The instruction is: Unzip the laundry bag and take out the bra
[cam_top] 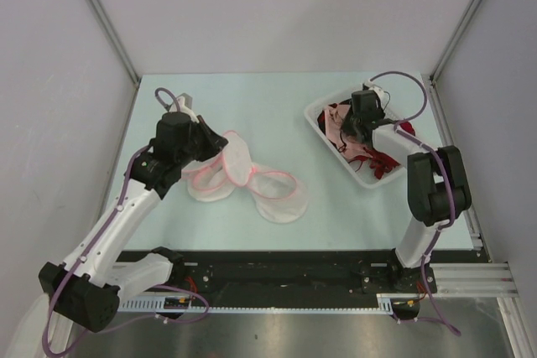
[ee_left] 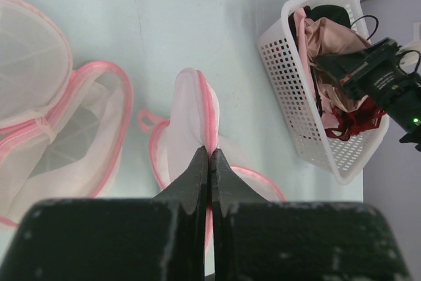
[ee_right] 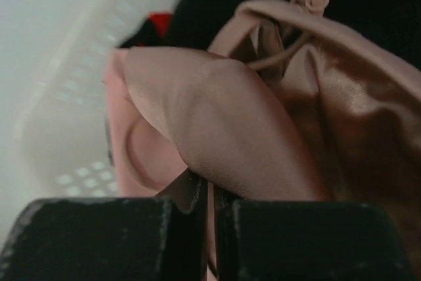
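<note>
mesh laundry bag (ee_left: 187, 110) pinched in left claw (ee_left: 210, 153), right claw (ee_right: 212, 187) together against pink garment (ee_right: 217, 116)

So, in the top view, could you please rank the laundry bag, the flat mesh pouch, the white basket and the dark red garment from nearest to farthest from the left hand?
1. laundry bag: pinched in the left hand itself.
2. flat mesh pouch: on the table, just to the right.
3. white basket: far right side.
4. dark red garment: at the basket's farthest right end.
</note>
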`<state>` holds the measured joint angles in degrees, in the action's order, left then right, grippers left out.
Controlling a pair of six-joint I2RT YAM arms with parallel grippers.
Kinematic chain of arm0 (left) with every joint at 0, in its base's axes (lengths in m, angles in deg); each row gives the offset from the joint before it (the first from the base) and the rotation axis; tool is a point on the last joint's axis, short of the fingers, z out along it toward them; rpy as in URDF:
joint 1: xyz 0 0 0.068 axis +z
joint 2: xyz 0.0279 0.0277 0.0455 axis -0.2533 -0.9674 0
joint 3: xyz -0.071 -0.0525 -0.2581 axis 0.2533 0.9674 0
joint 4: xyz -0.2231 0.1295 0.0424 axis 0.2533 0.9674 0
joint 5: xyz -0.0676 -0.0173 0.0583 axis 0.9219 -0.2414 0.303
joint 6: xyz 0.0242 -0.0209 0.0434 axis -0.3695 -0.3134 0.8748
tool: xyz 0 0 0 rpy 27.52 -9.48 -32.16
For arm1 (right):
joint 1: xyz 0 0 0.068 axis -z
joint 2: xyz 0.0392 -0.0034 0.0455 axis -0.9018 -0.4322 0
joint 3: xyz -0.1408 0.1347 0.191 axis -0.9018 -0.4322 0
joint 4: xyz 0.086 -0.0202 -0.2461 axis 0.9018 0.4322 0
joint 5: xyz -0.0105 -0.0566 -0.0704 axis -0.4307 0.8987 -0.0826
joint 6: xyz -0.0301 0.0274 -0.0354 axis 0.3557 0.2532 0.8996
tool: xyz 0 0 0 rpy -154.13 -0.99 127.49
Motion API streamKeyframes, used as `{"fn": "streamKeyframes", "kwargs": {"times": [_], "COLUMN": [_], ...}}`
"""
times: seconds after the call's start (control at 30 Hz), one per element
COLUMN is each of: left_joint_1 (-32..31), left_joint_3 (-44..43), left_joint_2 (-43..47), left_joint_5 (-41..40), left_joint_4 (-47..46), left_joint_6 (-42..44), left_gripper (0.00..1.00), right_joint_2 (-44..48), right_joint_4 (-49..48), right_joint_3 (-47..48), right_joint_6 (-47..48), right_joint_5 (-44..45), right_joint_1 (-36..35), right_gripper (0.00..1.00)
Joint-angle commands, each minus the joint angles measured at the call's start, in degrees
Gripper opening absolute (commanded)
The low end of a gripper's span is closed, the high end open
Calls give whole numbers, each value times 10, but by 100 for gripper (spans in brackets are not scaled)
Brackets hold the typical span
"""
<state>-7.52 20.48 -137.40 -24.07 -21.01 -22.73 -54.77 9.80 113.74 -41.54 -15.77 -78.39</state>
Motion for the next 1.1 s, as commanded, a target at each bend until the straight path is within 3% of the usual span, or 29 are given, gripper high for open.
{"fn": "streamKeyframes", "kwargs": {"times": [0.0,0.13,0.23,0.27,0.37,0.53,0.7,0.93,1.03,1.07], "left_joint_1": [3,3,1,0,-3,-4,-4,20,54,70], "left_joint_3": [7,2,4,5,-5,-42,-122,-251,-261,-265], "left_joint_2": [14,8,6,-2,-25,-47,-96,-135,-152,-177], "left_joint_5": [17,16,31,41,50,51,38,-52,-82,-79], "left_joint_4": [-29,-27,-50,-57,-61,-86,-77,-30,-61,-58], "left_joint_6": [6,10,15,14,12,27,58,151,171,174], "left_gripper": [0,1,0,0,0,1,0,0,1,13], "right_joint_2": [13,57,118,143,179,234,246,381,417,433], "right_joint_4": [-20,-5,8,5,9,52,119,168,195,201], "right_joint_3": [-18,-21,-21,-21,-21,-21,-28,-68,-83,-85], "right_joint_6": [10,24,34,39,39,54,54,60,71,71], "right_joint_5": [21,14,-4,-14,-39,-43,-6,53,86,91], "right_joint_1": [0,0,-1,-1,-3,-21,-41,-66,-66,-65], "right_gripper": [0,1,38,58,77,93,97,99,100,100]}}
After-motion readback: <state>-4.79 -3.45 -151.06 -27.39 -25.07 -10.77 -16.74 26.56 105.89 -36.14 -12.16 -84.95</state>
